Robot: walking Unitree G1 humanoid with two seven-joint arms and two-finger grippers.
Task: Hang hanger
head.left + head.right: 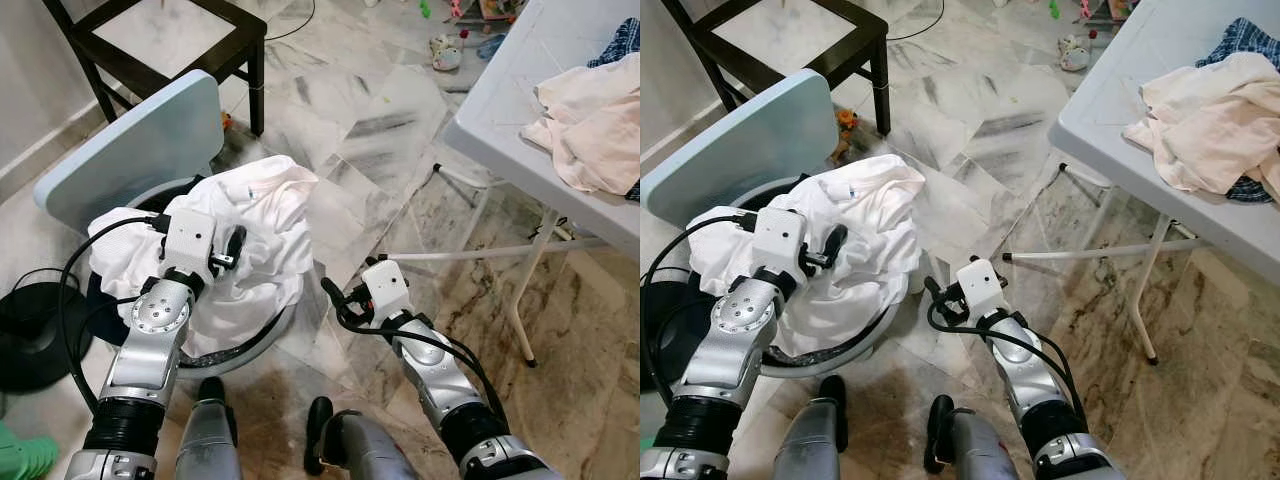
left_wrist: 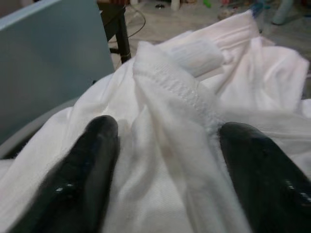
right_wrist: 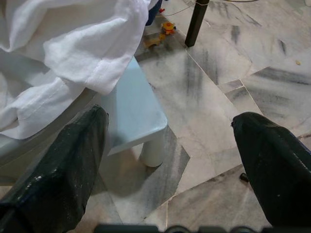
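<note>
L tool (image 2: 160, 160) wide, fingers pressed into white cloth (image 1: 262, 215). R tool (image 3: 170, 160) wide, above floor (image 3: 214, 111).

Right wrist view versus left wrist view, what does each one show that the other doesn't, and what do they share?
The right wrist view alone shows the pale blue stool's leg standing on the marble floor, a small yellow toy, and the right gripper open over bare floor. The left wrist view alone shows the left gripper open, its fingers straddling a stitched fold of cloth, with the pale blue board behind. Both share the white garment and a dark chair leg.
</note>
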